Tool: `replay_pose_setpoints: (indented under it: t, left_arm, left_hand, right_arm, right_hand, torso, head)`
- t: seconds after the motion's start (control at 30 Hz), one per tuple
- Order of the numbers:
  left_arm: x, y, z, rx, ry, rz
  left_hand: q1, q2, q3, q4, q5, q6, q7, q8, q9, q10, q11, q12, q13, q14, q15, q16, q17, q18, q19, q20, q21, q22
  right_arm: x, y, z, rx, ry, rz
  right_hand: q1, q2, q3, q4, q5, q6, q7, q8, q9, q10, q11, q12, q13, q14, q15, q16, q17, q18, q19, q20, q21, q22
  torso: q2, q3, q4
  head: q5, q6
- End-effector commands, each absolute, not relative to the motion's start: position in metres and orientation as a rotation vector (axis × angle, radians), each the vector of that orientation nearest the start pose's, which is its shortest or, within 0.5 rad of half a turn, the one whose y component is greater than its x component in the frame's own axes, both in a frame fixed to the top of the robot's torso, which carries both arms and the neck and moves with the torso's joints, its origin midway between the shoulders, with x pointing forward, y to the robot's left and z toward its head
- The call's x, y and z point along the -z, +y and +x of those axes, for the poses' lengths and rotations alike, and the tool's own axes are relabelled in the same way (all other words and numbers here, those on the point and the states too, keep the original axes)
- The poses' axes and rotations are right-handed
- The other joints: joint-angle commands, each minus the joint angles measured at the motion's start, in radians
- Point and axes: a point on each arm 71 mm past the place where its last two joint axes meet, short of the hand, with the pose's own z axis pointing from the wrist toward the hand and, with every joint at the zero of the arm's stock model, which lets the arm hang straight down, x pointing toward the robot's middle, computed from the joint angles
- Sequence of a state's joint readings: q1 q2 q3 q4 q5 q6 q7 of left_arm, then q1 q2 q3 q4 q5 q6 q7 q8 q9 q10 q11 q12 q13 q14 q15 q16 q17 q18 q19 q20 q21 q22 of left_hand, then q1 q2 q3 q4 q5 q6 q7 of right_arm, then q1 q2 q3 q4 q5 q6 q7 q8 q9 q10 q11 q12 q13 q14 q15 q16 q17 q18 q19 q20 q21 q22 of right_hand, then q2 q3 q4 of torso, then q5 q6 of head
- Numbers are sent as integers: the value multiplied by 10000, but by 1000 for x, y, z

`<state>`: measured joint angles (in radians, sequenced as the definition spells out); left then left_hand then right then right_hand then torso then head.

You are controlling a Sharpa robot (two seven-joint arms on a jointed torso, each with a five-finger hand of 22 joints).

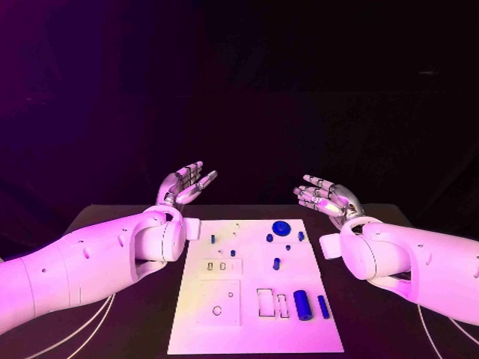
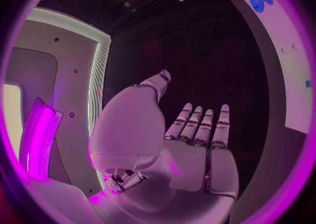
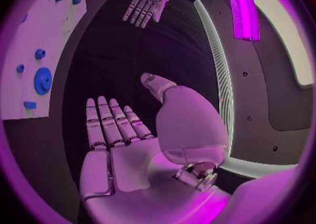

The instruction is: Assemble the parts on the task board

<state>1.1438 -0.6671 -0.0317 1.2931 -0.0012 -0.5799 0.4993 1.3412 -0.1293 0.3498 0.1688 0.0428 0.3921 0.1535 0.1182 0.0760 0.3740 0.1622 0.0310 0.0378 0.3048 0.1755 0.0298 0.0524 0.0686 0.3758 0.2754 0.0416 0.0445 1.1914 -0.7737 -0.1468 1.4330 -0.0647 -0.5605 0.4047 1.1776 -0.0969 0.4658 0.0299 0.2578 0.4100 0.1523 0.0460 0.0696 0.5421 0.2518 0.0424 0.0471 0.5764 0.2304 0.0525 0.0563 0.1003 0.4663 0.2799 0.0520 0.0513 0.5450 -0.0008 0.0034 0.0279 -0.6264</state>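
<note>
Scene: A two-armed robot at a black table, both arms raised beyond the far edge of the white board, which lies in the lower middle of the head view.

Left hand: Left of centre in the frame, palm facing inward, fingers spread wide and holding nothing; the wrist camera shows the same flat, open palm.

Right hand: Right of centre, above the board's far right corner, fingers likewise fanned out and empty.

Progress: By the look of it, work has not begun. Neither hand touches a piece, and the loose pieces lie on the board's surface rather than in the hands. Whether any small peg is already seated I cannot tell.

Left to do: Seemingly all of it; each piece has yet to be picked up and fitted.

Count: One board. One round blue gear near its far edge. Two long blue cylinders, a thick one and a thin one, side by side at lower right. About five small blue pegs scattered mid-board; the count is uncertain at this size.
</note>
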Motion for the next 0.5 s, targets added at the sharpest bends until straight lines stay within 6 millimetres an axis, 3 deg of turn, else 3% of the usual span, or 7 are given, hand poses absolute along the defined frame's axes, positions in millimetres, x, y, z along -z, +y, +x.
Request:
replay_pose_setpoints:
  t: [0.03,0.2,0.23,0.27,0.37,0.4,0.5]
  left_arm:
    - [210,198,526,13801,12507,-11024]
    - [210,198,527,13807,12508,-11019]
    - [208,213,524,14134,12721,-10808]
    - [207,214,523,14138,12726,-10780]
    - [205,218,520,14194,12731,-10709]
    - [203,219,519,14224,12731,-10673]
    - [198,221,514,14320,12743,-10498]
  left_hand:
    - [600,-74,40,197,75,244,475,58,36,166,78,83,24,161,79,79,19,248,191,123,55,29]
    - [736,-42,-69,335,75,356,534,67,52,353,145,109,43,394,126,129,51,276,208,139,68,35]
    - [788,-35,-104,386,75,443,566,86,67,442,177,118,50,487,139,146,63,296,233,139,78,39]
    - [828,-21,-116,415,77,535,600,112,84,577,216,138,62,634,156,177,87,314,305,141,95,50]
    - [998,34,-133,548,81,1348,809,358,236,1784,468,289,150,1984,292,481,301,440,1437,163,368,198]
    - [1049,52,-104,563,81,1811,877,502,321,2765,562,434,220,3065,445,743,480,566,2567,150,645,346]
    - [1112,36,-32,531,79,2730,918,777,484,4398,641,690,300,4712,300,1193,782,809,3417,150,1008,469]
  right_arm:
    - [225,-209,495,-13087,15542,10059]
    - [225,-210,497,-13091,15765,9912]
    - [206,-224,510,-11974,15252,6394]
    - [203,-224,511,-11858,15223,6007]
    - [195,-224,514,-11507,15163,4956]
    - [192,-224,515,-11349,15143,4521]
    - [184,-223,518,-10877,15105,3356]
  right_hand:
    - [863,26,344,-228,-69,1377,1398,313,219,1448,-24,168,92,1623,-90,283,197,384,1337,95,369,164]
    - [1209,-63,469,-494,-266,2701,1181,627,428,3148,-250,274,171,3010,-358,529,352,675,3081,74,872,322]
    - [1229,-74,476,-510,-279,2804,1171,650,443,3303,-268,278,177,3066,-376,537,356,696,3145,74,893,320]
    - [1311,-99,512,-571,-328,3139,1127,730,494,3522,-324,293,178,3242,-440,577,375,758,3363,63,978,331]
    - [1507,-188,588,-725,-443,4014,1011,938,625,3996,-457,297,173,3642,-590,663,415,836,3957,-32,1222,374]
    - [1557,-216,610,-758,-494,4339,986,1021,672,4208,-504,309,174,3836,-655,719,437,844,4186,-100,1316,392]
    - [1702,-308,647,-862,-579,4734,886,1149,719,4703,-641,315,167,4345,-840,887,499,840,4715,-318,1568,459]
  torso:
    - [0,-2,1]
    - [0,-2,1]
    - [178,40,17]
    - [197,48,17]
    - [308,62,27]
    - [370,69,25]
    - [478,62,42]
  head:
    - [1,1]
    - [1,1]
    - [-73,-165]
    - [-74,-176]
    - [-128,-172]
    - [-144,-148]
    - [-175,-116]
